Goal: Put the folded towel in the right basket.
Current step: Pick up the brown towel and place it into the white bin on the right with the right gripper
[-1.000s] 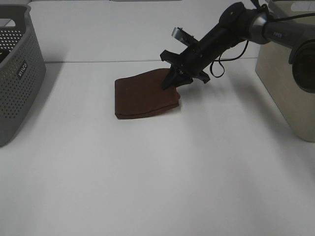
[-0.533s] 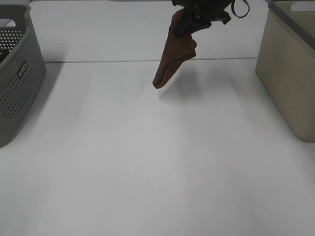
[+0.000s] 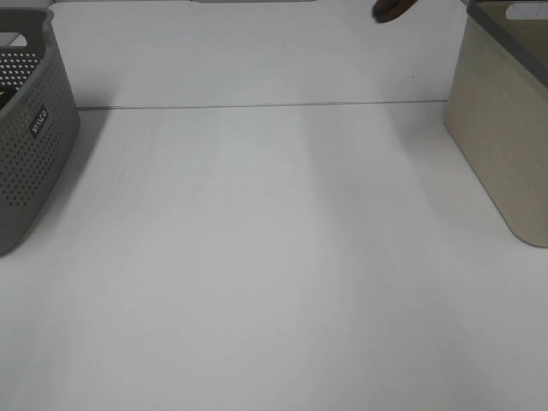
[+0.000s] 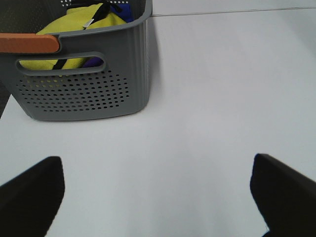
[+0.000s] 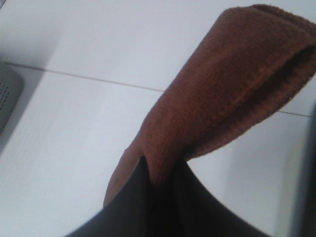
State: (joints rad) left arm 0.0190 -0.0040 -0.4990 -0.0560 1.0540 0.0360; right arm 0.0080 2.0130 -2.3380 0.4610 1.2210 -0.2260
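The folded brown towel [image 5: 222, 94] hangs from my right gripper [image 5: 158, 180], whose dark fingers are shut on its edge in the right wrist view. In the exterior high view only its lowest tip [image 3: 392, 10] shows at the top edge, left of the beige right basket [image 3: 497, 128]; the right arm itself is out of that frame. My left gripper [image 4: 158, 197] is open and empty above the table, its two dark fingertips [image 4: 29, 192] far apart.
A grey perforated basket [image 3: 30, 128] stands at the left edge; the left wrist view shows it [image 4: 98, 94] holding yellow and blue items. The white table [image 3: 274, 257] spreads between the two baskets.
My right gripper lifted the towel off the table, then carried it up and to the right, nearly out of the exterior view. The left arm has not shown any movement.
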